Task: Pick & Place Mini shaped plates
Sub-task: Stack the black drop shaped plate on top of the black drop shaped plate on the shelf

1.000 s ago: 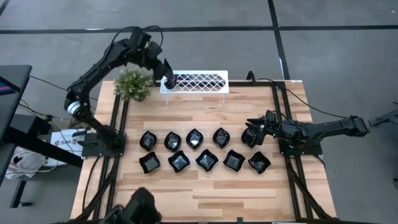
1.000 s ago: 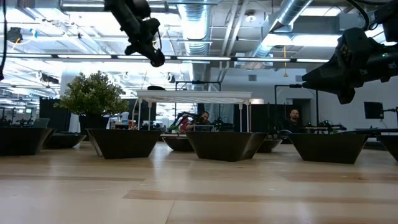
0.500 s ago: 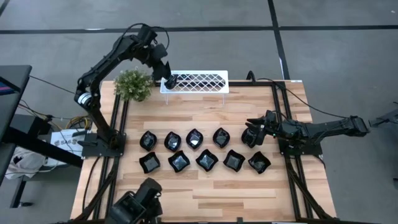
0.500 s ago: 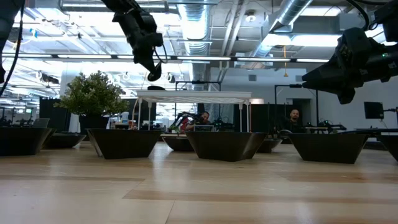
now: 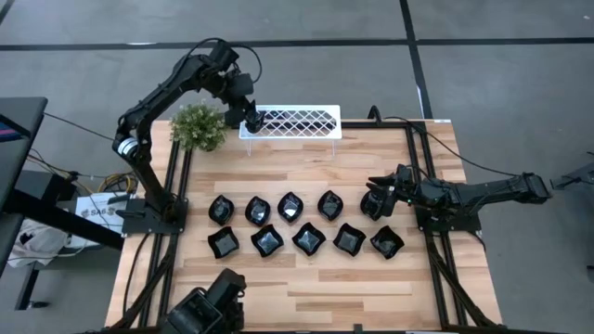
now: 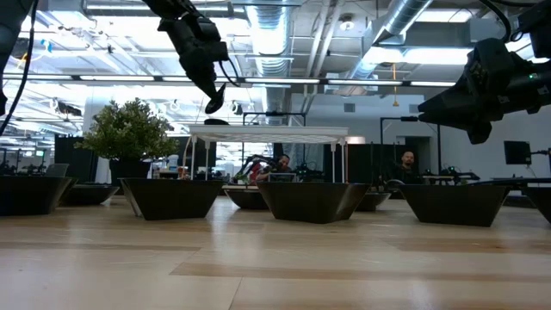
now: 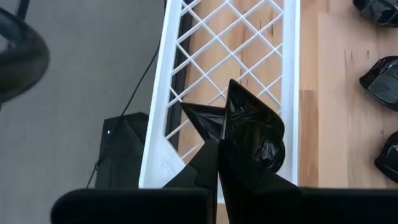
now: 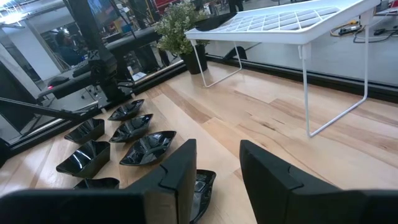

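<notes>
Overhead, the left arm reaches from its base at the table's left edge up and across to the far left corner, past a bushy green potted plant (image 5: 199, 126). Its left gripper (image 5: 251, 120) hangs over the left end of a white wire rack (image 5: 290, 123) with a diamond lattice top on thin legs. The fingers are clamped on one glossy black plate (image 7: 252, 134), a pointed teardrop shape, held above the lattice; whether it touches the rack cannot be told.

On the pale, striped wooden table (image 5: 306, 292) the other mini shaped plates (image 5: 292, 224) lie in two rows across the middle, five in the far row and five in the near row, all shiny black with pointed or wavy rims. They sit close beside one another without stacking, and nothing lies in them.

At the right end of the far row, the right arm stretches in low and nearly level from the right edge. The right gripper (image 8: 214, 171) hovers just above the end plate (image 5: 375, 204), its two dark fingers apart and holding nothing.
</notes>
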